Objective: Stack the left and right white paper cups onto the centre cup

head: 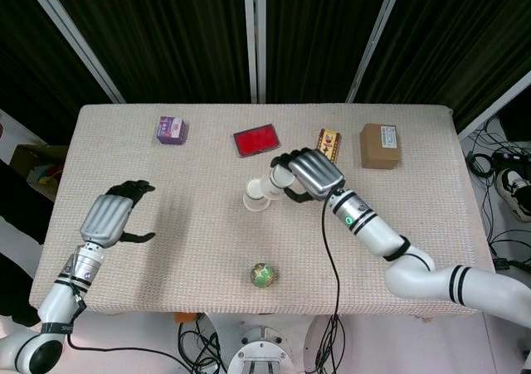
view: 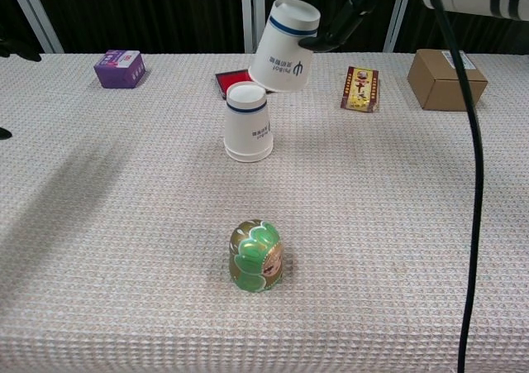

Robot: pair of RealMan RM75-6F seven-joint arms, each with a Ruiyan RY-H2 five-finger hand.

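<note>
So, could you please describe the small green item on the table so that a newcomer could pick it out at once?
Start at the near edge of the beige table. In front of the upside-down white paper cup at the centre, the green dome stands alone. Only it is green and gold, and rounded.

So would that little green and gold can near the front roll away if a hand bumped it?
Probably not at once: the green can stands upright on its flat end on the woven tablecloth, which likely grips. It looks squat, so it may slide rather than tip. Knocked onto its rounded side, it could roll.
</note>
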